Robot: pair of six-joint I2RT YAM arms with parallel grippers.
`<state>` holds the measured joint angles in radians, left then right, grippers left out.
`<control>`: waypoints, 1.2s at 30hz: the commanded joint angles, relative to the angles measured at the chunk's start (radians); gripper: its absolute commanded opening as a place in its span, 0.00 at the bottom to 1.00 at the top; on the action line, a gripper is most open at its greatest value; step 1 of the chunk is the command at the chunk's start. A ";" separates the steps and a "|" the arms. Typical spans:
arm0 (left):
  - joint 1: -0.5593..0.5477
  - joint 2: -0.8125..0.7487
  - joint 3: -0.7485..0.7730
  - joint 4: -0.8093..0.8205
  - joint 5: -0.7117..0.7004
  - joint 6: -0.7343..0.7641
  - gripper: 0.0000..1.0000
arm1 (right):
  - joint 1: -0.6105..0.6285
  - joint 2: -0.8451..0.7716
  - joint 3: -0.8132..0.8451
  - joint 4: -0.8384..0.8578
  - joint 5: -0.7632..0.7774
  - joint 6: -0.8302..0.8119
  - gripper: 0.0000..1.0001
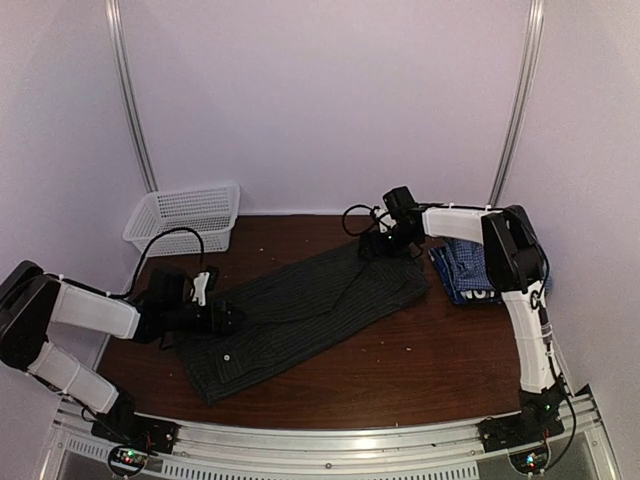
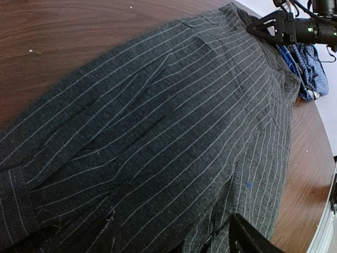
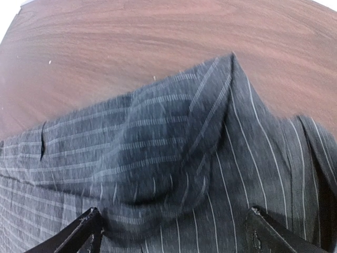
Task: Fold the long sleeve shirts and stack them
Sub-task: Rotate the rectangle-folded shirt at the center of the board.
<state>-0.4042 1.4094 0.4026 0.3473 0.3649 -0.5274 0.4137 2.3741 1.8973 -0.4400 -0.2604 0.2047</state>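
A black pinstriped long sleeve shirt [image 1: 300, 310] lies spread slantwise across the brown table [image 1: 420, 370]. My left gripper [image 1: 232, 320] sits low at the shirt's left edge. In the left wrist view the striped cloth [image 2: 158, 121] fills the picture and both fingers show, at the bottom edge. At the shirt's far right end my right gripper [image 1: 378, 245] stands open, its fingers wide apart over a raised fold of the cloth [image 3: 158, 158]. Folded blue-white checked shirts [image 1: 465, 278] lie at the right under the right arm.
A white mesh basket [image 1: 185, 215] stands at the back left corner. Pale walls with metal rails close in the table on three sides. Bare wood shows in front of the shirt [image 1: 400, 380] and behind it [image 1: 290, 240].
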 commanded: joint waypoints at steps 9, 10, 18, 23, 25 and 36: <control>-0.053 0.060 -0.001 0.053 0.029 0.020 0.71 | -0.002 -0.316 -0.332 0.026 -0.048 0.046 0.96; -0.060 0.062 -0.004 0.057 0.030 0.019 0.71 | 0.000 -0.331 -0.366 0.033 -0.059 0.054 0.96; -0.098 0.053 -0.047 0.084 0.013 -0.010 0.70 | 0.048 -0.456 -0.612 0.103 -0.124 0.096 0.95; -0.136 0.054 -0.071 0.097 -0.011 -0.021 0.70 | 0.057 -0.476 -0.688 0.126 -0.125 0.107 0.95; -0.148 0.058 -0.077 0.102 -0.017 -0.027 0.70 | 0.056 -0.456 -0.690 0.125 -0.102 0.103 0.95; -0.258 0.052 -0.083 0.091 -0.064 -0.045 0.69 | 0.000 -0.209 -0.448 0.059 0.071 0.015 0.95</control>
<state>-0.6205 1.4643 0.3447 0.4515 0.3260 -0.5526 0.4438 2.0514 1.3720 -0.3210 -0.3023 0.2646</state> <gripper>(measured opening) 0.697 0.952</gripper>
